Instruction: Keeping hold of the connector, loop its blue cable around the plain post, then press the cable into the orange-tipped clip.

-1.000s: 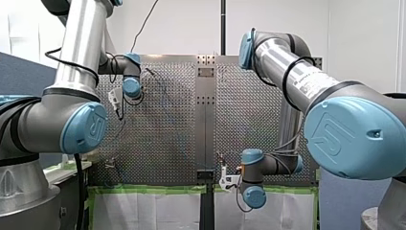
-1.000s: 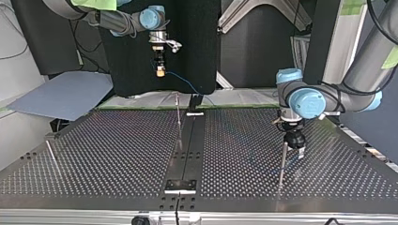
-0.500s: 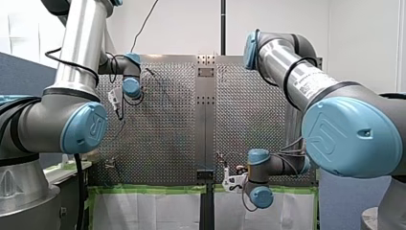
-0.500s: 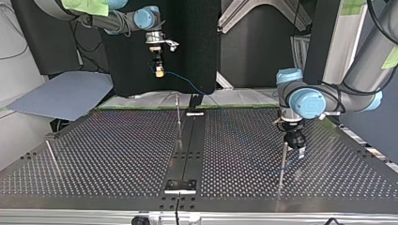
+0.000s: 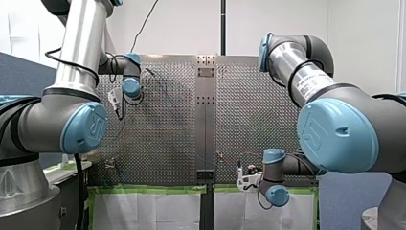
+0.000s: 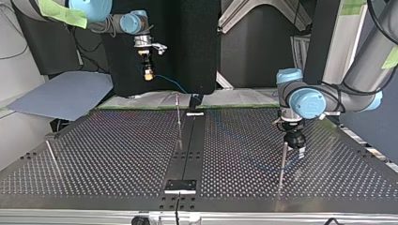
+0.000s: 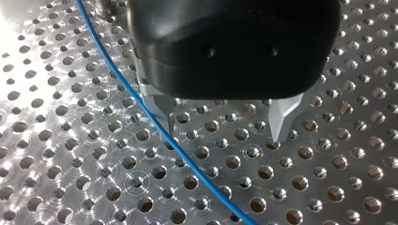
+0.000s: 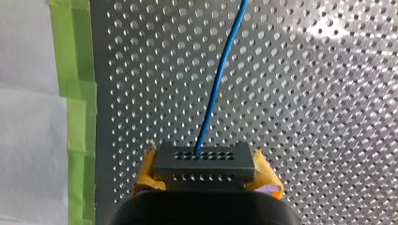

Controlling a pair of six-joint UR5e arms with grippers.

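Clamping the dark connector (image 8: 204, 161) between its yellow pads (image 8: 265, 180), my right gripper (image 8: 205, 172) hangs high over the far edge of the perforated bench (image 6: 117, 154), at the top view's left. The blue cable (image 8: 216, 89) leaves the connector's face and runs ahead over the bench. My left gripper (image 7: 223, 136) stands low over the bench, metal fingers (image 7: 281, 117) spread apart, holding nothing; the cable passes just beside one finger. In the top view a thin post (image 6: 283, 161) stands just beside this gripper.
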